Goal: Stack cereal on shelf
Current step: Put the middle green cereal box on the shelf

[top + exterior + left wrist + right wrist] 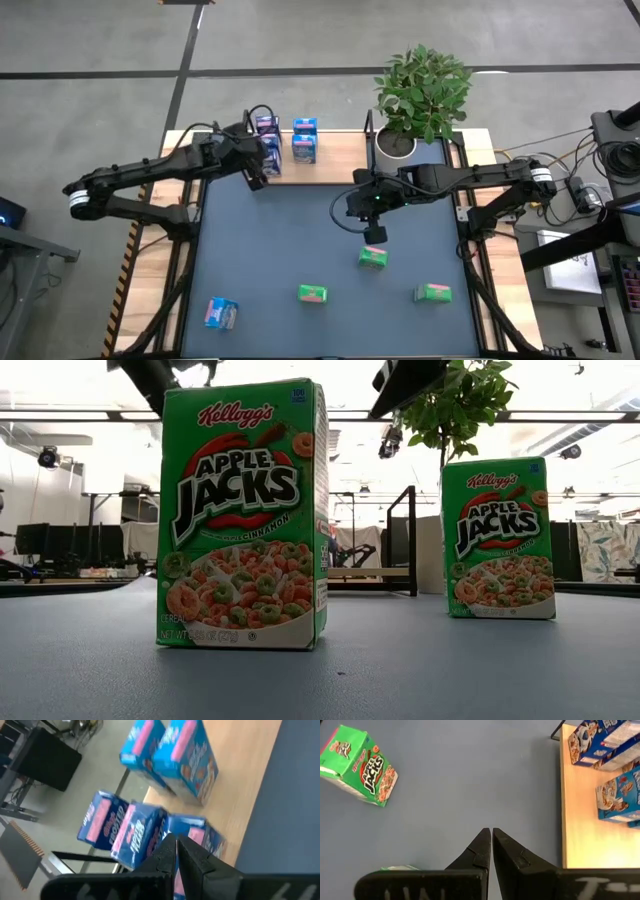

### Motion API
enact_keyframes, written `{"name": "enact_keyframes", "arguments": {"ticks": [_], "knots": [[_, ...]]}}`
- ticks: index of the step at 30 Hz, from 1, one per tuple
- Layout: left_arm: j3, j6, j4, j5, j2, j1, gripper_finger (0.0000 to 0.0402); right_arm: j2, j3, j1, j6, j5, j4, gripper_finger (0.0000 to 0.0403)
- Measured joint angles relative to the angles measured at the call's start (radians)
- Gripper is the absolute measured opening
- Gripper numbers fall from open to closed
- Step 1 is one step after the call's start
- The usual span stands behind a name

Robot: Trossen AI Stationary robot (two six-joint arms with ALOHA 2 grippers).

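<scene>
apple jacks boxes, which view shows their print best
The low view: two Apple Jacks boxes stand upright, fronts readable. The high view shows three as small green blocks; the right wrist view shows one tilted; the left wrist view shows none.

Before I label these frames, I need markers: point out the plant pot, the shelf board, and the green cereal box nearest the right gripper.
plant pot (394,147), high view, on its white rim.
shelf board (340,150), high view, on bare wood.
green cereal box (373,257), high view, on its top face.
</scene>
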Motion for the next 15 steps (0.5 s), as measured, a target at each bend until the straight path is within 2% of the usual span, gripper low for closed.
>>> {"name": "enact_keyframes", "arguments": {"ticks": [5, 10, 15], "knots": [[0.006, -0.091, 0.002, -0.001, -0.05, -0.062, 0.0, 0.0, 0.0, 0.027, 0.095, 0.001, -0.01, 0.0009], [-0.006, -0.207, 0.016, 0.009, -0.1, -0.193, 0.0, 0.0, 0.0, 0.11, 0.188, 0.003, -0.022, 0.0009], [-0.041, -0.256, 0.107, 0.011, -0.146, -0.358, 0.0, 0.0, 0.0, 0.208, 0.277, 0.137, -0.084, 0.0009]]}}
